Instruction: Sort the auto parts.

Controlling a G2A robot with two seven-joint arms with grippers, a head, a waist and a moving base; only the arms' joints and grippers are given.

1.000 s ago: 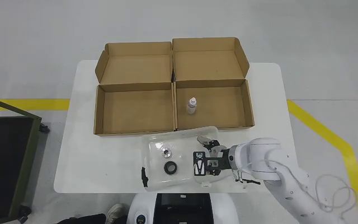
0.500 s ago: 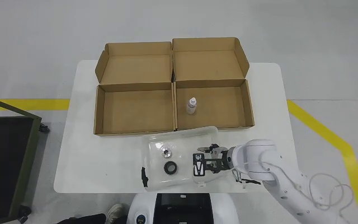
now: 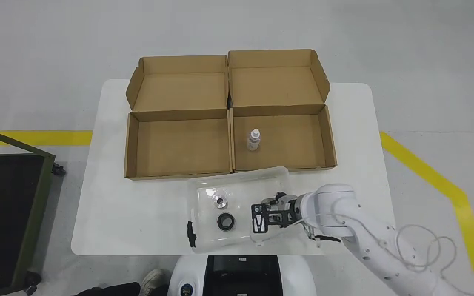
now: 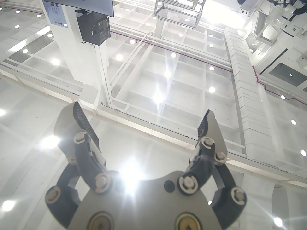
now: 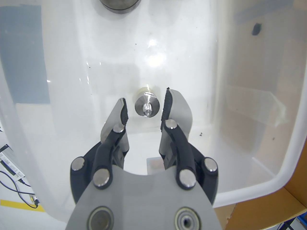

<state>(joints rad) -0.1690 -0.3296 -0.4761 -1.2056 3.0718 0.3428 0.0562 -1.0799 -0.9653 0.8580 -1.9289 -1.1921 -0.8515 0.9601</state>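
1. One black ring (image 3: 225, 221) is lying in the white bin (image 3: 200, 186), with the right gripper (image 3: 259, 218) hanging inside it too.
2. Left gripper (image 4: 144, 120) is gaping wide (holding nothing).
3. Right jaws, half open, are straddling an ungripped metal nozzle (image 5: 146, 106) on the bin floor.

Right gripper goes deeper into the tray

In the last second the right gripper (image 3: 259, 218) has moved from near the right end of the tray (image 3: 241, 194) toward the tray's middle, so it is now closer to the black ring (image 3: 225, 220) in the tray's left half. The white wrist behind it has followed the same way. The spread fingers now stand on both sides of a small metal part (image 5: 146, 106) on the tray's floor, without touching it.
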